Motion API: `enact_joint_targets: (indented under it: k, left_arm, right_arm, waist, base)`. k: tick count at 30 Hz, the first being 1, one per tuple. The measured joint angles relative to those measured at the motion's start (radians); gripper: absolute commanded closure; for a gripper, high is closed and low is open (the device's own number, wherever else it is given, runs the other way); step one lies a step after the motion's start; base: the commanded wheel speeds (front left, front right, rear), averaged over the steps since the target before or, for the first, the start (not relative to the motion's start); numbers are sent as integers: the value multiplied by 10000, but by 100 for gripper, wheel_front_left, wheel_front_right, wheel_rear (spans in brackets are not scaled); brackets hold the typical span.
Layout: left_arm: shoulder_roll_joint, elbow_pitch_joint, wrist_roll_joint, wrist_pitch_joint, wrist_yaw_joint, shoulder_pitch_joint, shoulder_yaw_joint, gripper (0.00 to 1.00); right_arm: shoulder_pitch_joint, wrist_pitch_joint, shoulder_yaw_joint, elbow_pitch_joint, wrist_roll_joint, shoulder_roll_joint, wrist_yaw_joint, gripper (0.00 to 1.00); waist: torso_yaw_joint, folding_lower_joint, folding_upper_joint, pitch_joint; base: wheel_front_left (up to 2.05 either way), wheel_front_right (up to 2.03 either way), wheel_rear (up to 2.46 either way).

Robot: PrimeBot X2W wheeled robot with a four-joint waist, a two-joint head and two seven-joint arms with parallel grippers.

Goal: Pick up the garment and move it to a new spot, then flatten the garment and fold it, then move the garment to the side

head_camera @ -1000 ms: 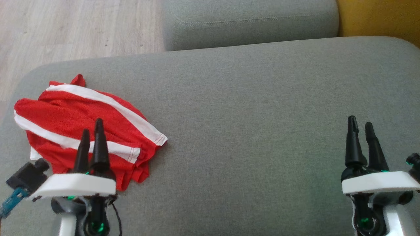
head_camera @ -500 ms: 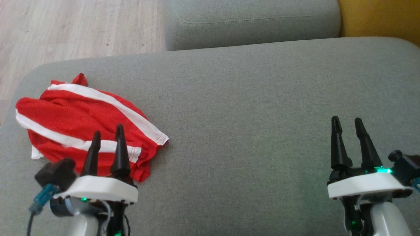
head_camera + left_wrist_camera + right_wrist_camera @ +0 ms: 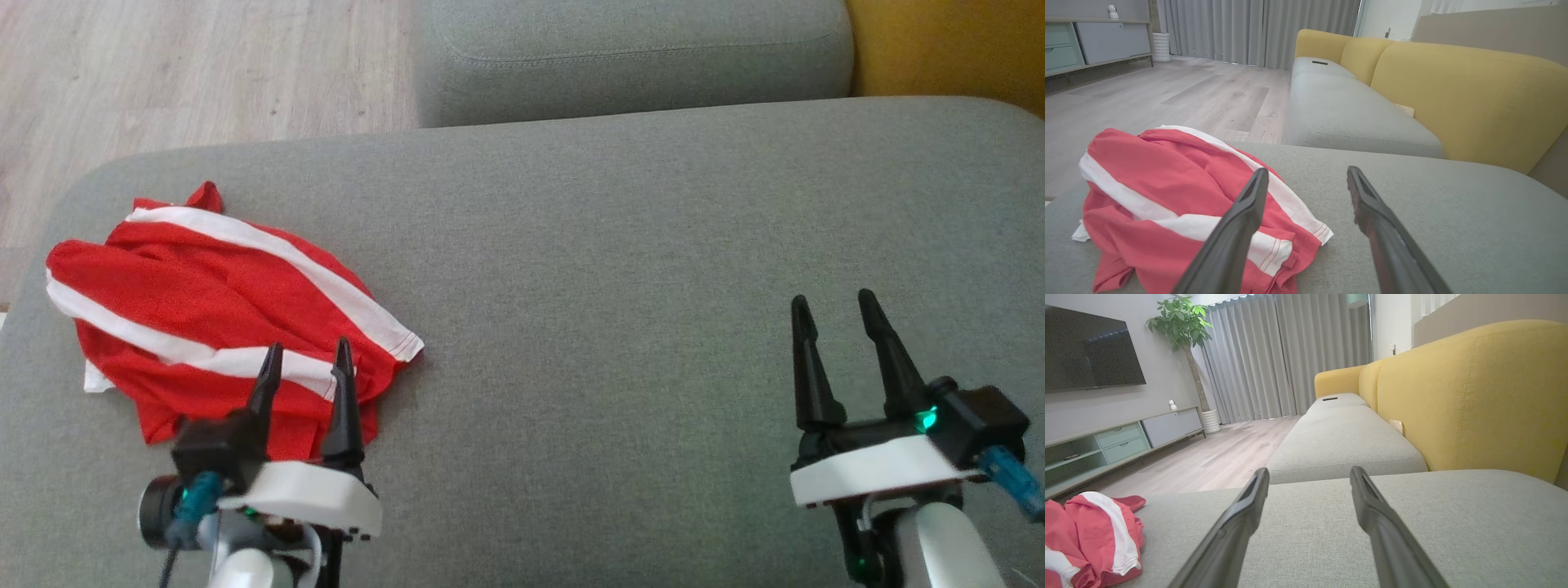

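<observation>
We're in a home living room. We see a yellow-backed sofa (image 3: 1466, 396) with grey cushions (image 3: 1343, 441), wall-mounted TV (image 3: 1090, 347) above a low drawer cabinet (image 3: 1122, 443), potted plant (image 3: 1184, 330), full-length grey curtains (image 3: 1274, 355), pale wood floor (image 3: 1220, 457).

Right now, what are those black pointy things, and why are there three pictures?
They are the fingers of a robot's two grippers, which work as its hands. The picture from above comes from a camera on the robot's head, looking down. In it the left gripper is at the lower left and the right gripper at the lower right. The other two pictures come from a camera on each wrist, looking along that gripper's own fingers. A crumpled red and white garment lies on a grey sofa, close to the left gripper. Both grippers are open and hold nothing.
</observation>
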Motion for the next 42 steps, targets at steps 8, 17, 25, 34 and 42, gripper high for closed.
enact_joint_targets:
  k: [8, 17, 25, 34, 42]
  left_arm:
    - [194, 105, 669, -171, 418, -38, -566, 0]
    - [-395, -165, 627, -493, -435, 21, 40, 0]
    - [-1080, 10, 959, -721, -1900, 483, 1164, 0]
    - [-1294, 865, 899, -844, -2683, 608, 1643, 0]
    - [-1300, 995, -130, -844, -2859, 651, 1753, 0]
  right_arm:
    - [5, -205, 161, -33, -765, 0, 0, 0]
    - [18, -500, 115, -119, -167, -4, 0, 0]
    - [33, -708, 119, 297, 86, -8, 0, 0]
    - [34, -894, 291, 943, 230, -8, 0, 0]
    - [33, -894, 372, 1197, 1081, -10, 0, 0]
  waist:
    - [5, 0, 0, -3]
    - [87, 0, 0, 4]
    - [98, 0, 0, -21]
    - [74, 0, 0, -49]
    - [47, 0, 0, -64]
  base:
    - [0, 0, 0]
    - [0, 0, 0]
    - [0, 0, 0]
    - [0, 0, 0]
    - [0, 0, 0]
